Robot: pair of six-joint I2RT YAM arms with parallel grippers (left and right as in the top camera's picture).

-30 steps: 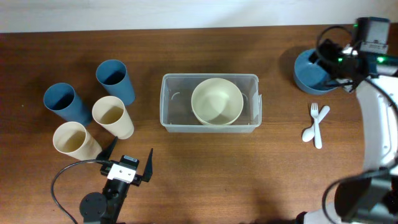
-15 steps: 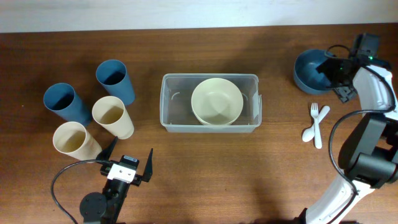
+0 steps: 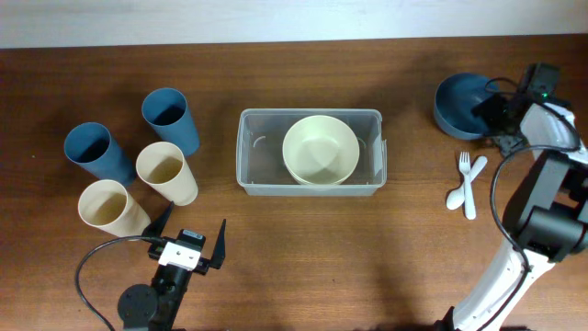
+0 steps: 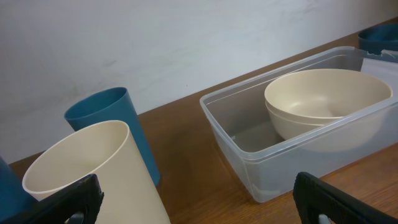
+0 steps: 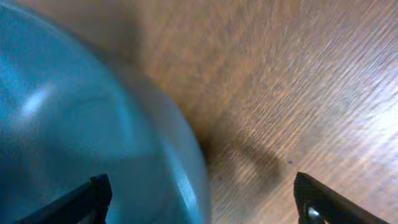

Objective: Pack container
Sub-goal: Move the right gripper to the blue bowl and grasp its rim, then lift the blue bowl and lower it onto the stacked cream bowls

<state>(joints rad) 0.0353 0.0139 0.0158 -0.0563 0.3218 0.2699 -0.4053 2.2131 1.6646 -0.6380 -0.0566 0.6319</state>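
My overhead camera hangs above the bench [image 3: 303,267] and looks straight down, far enough off to take in the whole top, with a strip of wall [image 3: 276,18] along the upper edge. The left wrist camera sits low over the wood, facing across toward the wall — the cream cup [image 4: 93,168] and blue cup [image 4: 109,115] near on its left, the container [image 4: 249,158] on its right. Overhead shares all three. The right wrist camera looks steeply down, very close and blurred, onto the blue bowl [image 5: 74,124] — overhead has that bowl at far right.
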